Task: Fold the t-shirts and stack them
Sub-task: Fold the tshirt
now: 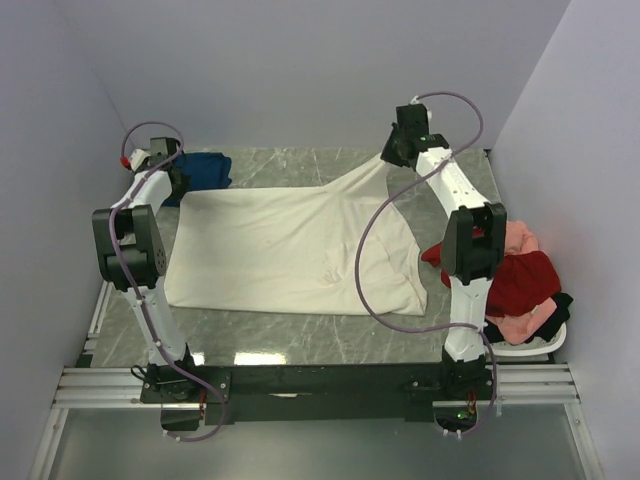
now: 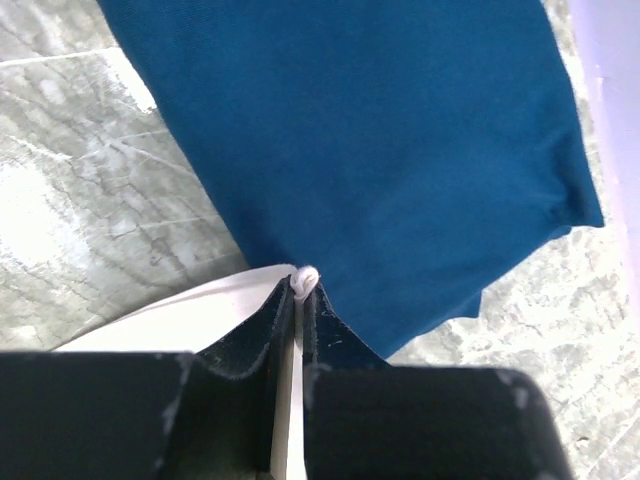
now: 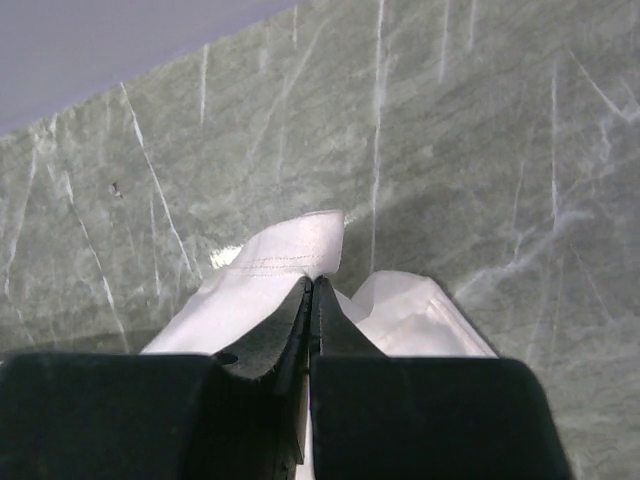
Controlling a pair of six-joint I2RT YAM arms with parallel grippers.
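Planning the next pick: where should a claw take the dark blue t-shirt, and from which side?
Probably the dark blue t-shirt by its protruding corner, from above: it lies flat on the table, that corner jutting over bare marble, clear of the cream t-shirt.

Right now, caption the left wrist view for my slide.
Left end effector pinches cream-white t-shirt edge beside dark blue t-shirt.

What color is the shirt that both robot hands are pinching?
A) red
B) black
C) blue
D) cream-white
D: the left gripper and the right gripper are each shut on a bit of the cream-white t-shirt at its far edge.
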